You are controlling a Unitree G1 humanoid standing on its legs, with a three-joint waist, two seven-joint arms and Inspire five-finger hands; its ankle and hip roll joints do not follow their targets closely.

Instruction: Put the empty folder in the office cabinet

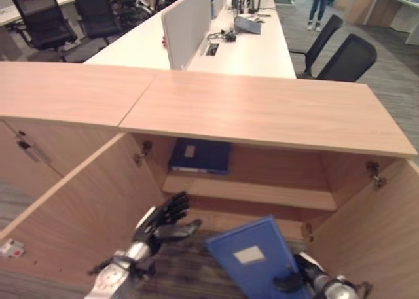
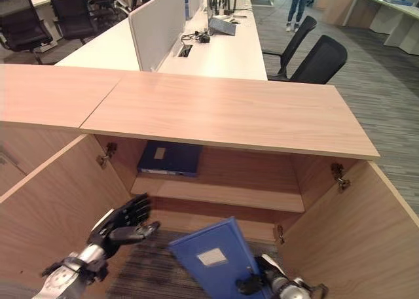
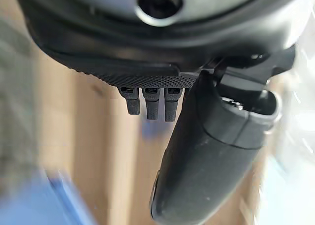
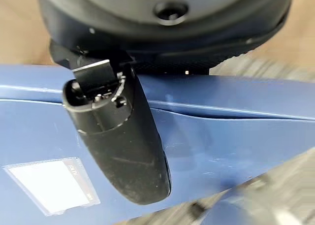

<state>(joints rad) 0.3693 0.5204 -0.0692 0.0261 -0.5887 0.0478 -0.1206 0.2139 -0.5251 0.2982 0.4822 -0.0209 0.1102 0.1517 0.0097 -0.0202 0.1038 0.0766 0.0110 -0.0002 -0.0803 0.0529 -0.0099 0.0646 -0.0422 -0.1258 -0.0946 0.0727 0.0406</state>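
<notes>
- Folder (image 2: 213,256), blue with a white label, stands tilted before the open cabinet (image 2: 222,116), its lower corner pinched by the right hand (image 2: 262,278).
- Right wrist view shows the thumb pressed flat on the blue cover right of the label; the fingers behind are hidden.
- Left hand (image 1: 160,224) hovers left of the folder, fingers spread and holding nothing.
- Second blue folder (image 1: 200,156) lies on the shelf (image 1: 252,193) at its left end; the shelf's right part is bare.
- Both doors stand wide open.

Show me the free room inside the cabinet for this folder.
Free: the shelf right of the stored dark blue folder, up to the right wall. Crowded: the shelf's left end. The right robot hand grips the blue folder; the left robot hand is open.
</notes>
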